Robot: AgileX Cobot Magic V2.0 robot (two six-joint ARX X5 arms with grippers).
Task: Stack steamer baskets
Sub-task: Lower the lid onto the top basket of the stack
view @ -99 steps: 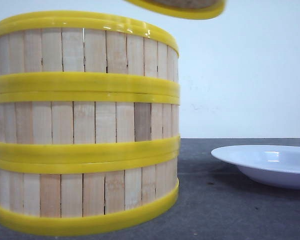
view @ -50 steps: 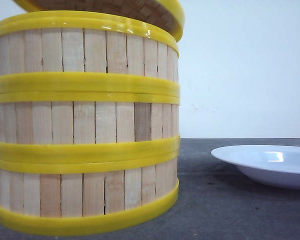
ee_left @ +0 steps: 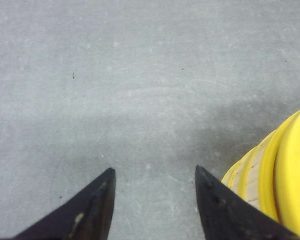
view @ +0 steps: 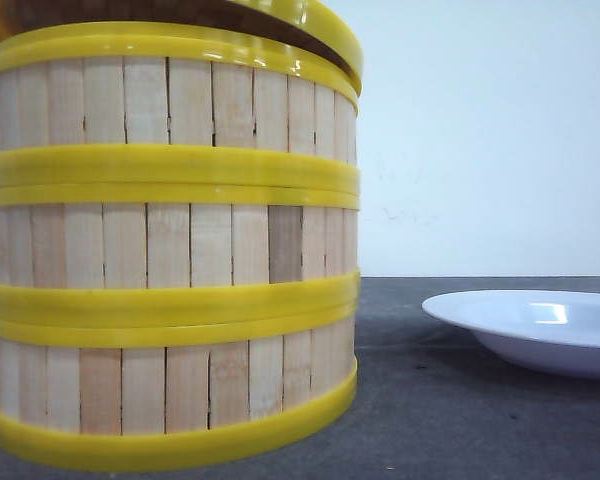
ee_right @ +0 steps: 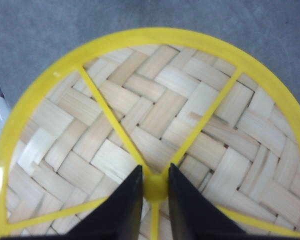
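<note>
— Three baskets (view: pixel 170 240) stood stacked on the bench (view: pixel 460 400), plate (view: pixel 540 330) beside.
— And the tools?
— Right tool (ee_right: pixel 155 187) pinched the lid's (ee_right: pixel 155 125) knob; left tool (ee_left: pixel 155 195) hung spread.

From the front, we look low across the dark table (view: pixel 450 420), nearly at its level, toward a pale wall; the stack of steamer baskets (view: pixel 170 250) stands so close it fills the left half, with a white plate (view: pixel 540 325) farther right. Our left wrist camera looks steeply down on the grey tabletop between the left gripper (ee_left: pixel 155 180) fingertips, the baskets' yellow rims at one edge, the part it shares with the front view. Our right wrist camera looks straight down at close range on the woven lid (ee_right: pixel 155 125), past the right gripper (ee_right: pixel 155 172); the front view catches only that lid's rim (view: pixel 320 25).
</note>
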